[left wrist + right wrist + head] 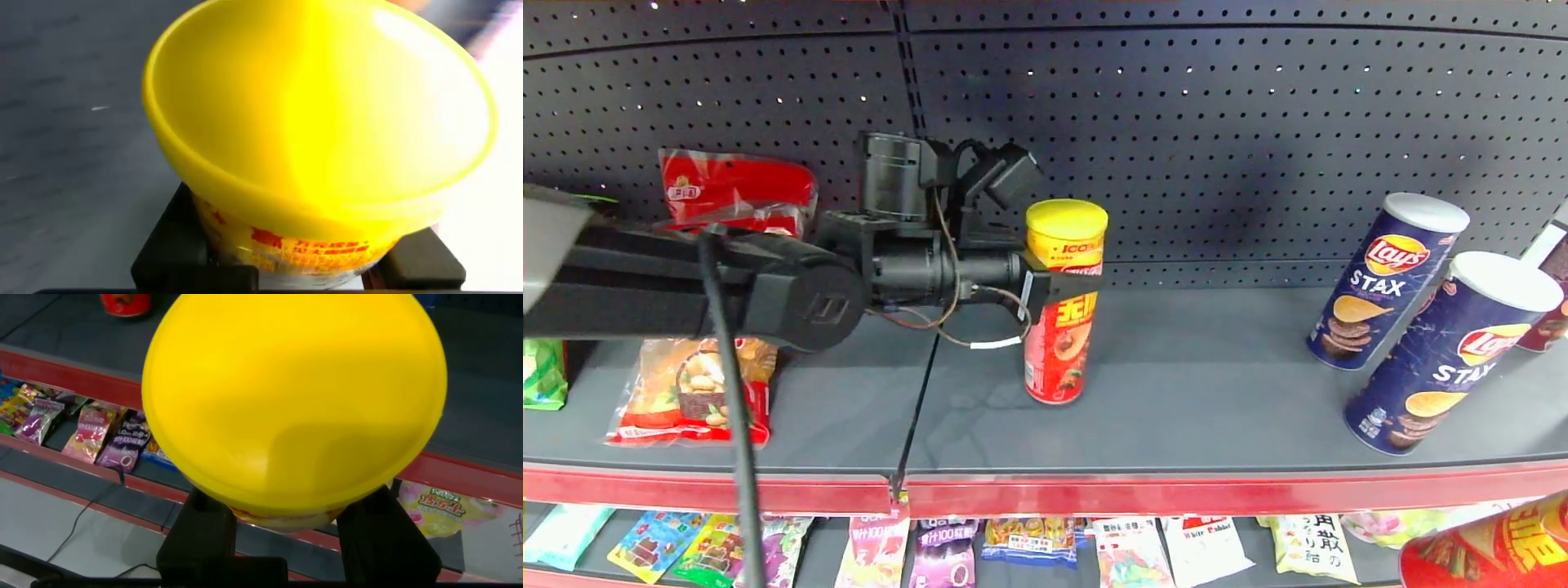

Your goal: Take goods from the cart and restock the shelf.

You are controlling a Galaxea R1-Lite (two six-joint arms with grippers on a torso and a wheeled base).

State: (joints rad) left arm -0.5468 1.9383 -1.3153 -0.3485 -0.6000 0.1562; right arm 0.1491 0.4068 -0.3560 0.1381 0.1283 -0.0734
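Note:
A red chip can (1058, 351) with a yellow lid stands nearly upright mid-shelf on the grey shelf board (1201, 392). My left gripper (1066, 282) comes in from the left and is shut on it just below the lid. The left wrist view looks down on that lid (319, 106), with dark fingers (172, 253) on both sides of the can. A second red chip can (1494, 547) lies tilted at the lower right, in front of the shelf. My right gripper (290, 539) is shut on it below its yellow lid (294, 392).
Two blue chip cans (1384, 282) (1454, 363) lean at the shelf's right, beside a dark can (1552, 318). A red bag (735, 192), a peanut bag (690, 392) and a green bag (543, 371) lie left. Bare board separates the red and blue cans. Candy packets (1029, 539) fill the lower shelf.

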